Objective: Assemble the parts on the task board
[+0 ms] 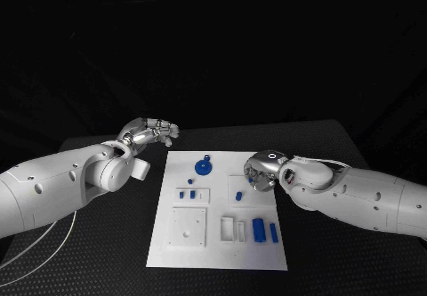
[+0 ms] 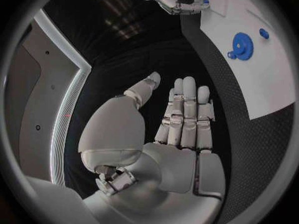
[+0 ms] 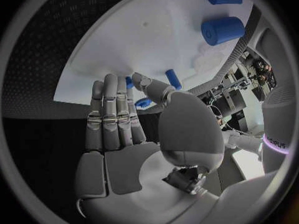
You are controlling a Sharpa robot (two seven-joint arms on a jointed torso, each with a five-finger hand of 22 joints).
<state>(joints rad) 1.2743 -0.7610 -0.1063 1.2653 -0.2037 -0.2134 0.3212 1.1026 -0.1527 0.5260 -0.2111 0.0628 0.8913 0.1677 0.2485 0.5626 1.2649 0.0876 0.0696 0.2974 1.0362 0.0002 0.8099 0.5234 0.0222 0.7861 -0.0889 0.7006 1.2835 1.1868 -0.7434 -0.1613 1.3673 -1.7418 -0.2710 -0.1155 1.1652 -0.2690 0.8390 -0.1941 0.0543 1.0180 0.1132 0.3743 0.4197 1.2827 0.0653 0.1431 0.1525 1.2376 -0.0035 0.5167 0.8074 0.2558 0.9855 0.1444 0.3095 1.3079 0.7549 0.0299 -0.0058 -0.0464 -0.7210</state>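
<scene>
The white task board [image 1: 223, 246] lies in the middle of the table. A blue gear [image 1: 203, 166] sits near its far edge, also seen as the gear [image 2: 241, 47] from the left wrist. Small blue pegs [image 1: 187, 194] stand at mid-left, and one peg [image 1: 239, 196] stands near the middle. A blue cylinder [image 1: 259, 229] and a thin blue bar [image 1: 273, 232] lie near the right edge. My left hand [image 1: 151, 132] hovers off the board's far left corner, fingers straight and holding nothing [image 2: 184, 124]. My right hand [image 1: 263, 172] hangs over the board's right side with its fingers closing around a small blue peg.
White raised blocks [image 1: 189, 226] and slotted holders [image 1: 233, 229] sit on the board's near half. A white cable [image 1: 44, 243] trails over the table at the near left. Black table [image 1: 338, 265] surrounds the board.
</scene>
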